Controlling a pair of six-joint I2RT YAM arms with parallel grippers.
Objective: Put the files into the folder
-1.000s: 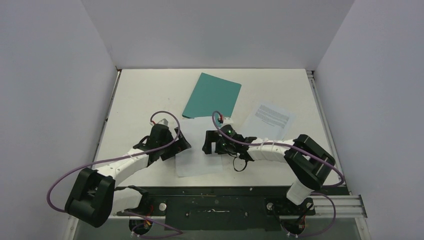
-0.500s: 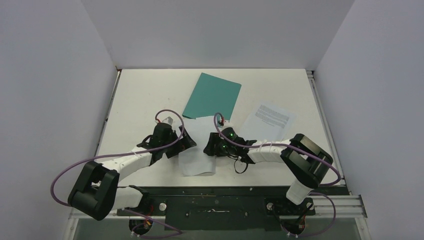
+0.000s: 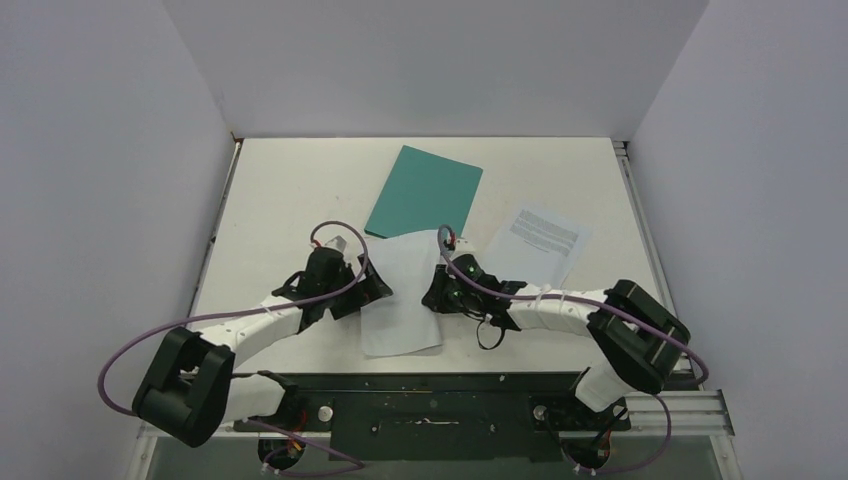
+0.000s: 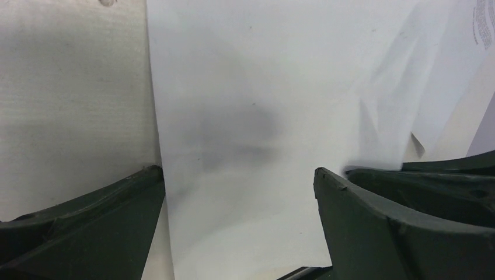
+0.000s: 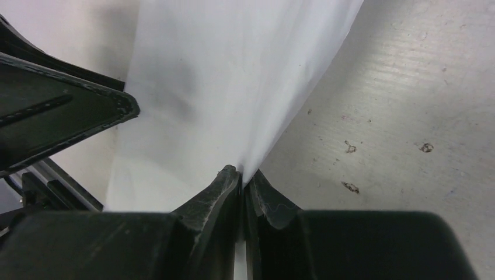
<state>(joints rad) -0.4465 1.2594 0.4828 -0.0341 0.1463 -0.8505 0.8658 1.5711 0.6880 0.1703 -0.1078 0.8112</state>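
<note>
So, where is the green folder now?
In the top view, the folder lies at the far middle of the table, beyond the blank sheet, left of the printed sheet.

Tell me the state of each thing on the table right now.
Teal folder: closed, lying flat.
Blank sheet: right edge pinched and raised.
Printed sheet: lying flat, untouched.
Left gripper: jaws open over the blank sheet.
Right gripper: jaws shut on the blank sheet.

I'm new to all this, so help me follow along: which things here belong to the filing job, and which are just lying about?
Part of the job: teal folder; blank white sheet, pinched by the right gripper; printed sheet; left gripper, open over the blank sheet.
Just there: purple cables; black rail; table.
</note>
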